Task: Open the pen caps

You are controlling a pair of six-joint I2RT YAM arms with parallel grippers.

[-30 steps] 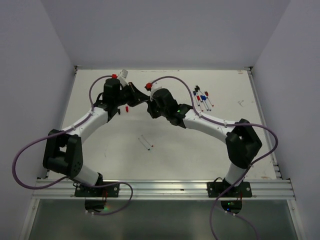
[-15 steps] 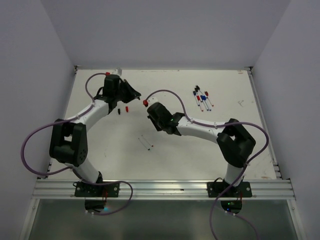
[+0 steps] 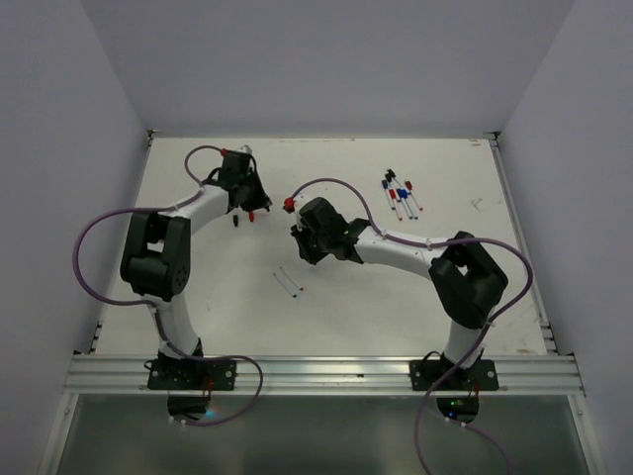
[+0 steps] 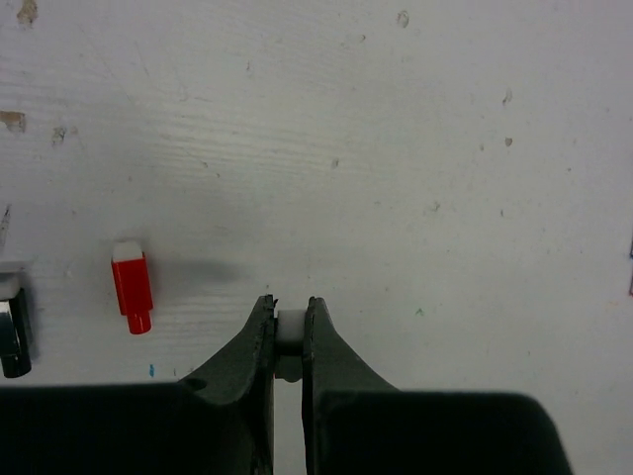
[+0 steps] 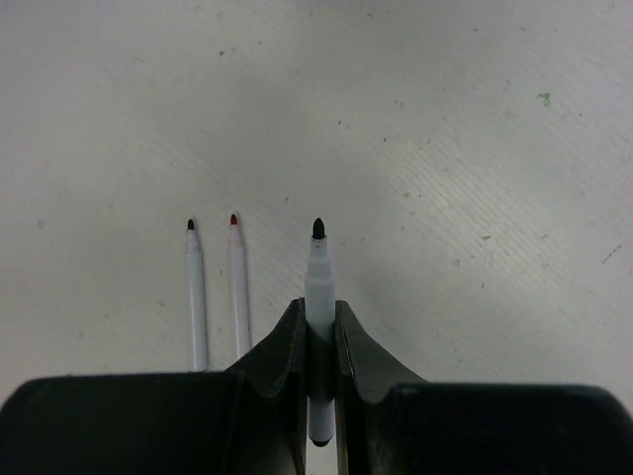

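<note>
Over far-left counter (image 4: pixel 396 148), left jaws clamp a pale-ended cap (image 4: pixel 290 321) near loose red cap (image 4: pixel 132 287); right jaws clamp uncapped black-tip pen (image 5: pixel 317 269) beside two bare pens (image 5: pixel 196 297). If dropped high, it may roll away.

A white tabletop (image 3: pixel 475 297), scuffed and speckled with small marks, fills the scene. Plain pale grey walls enclose it: a left wall (image 3: pixel 59 148), a far wall (image 3: pixel 326 59) and a right wall (image 3: pixel 584 148). An aluminium rail (image 3: pixel 326 368) runs along its near edge, with a dark glassy panel (image 3: pixel 326 435) nearer still. The light is soft and even.
</note>
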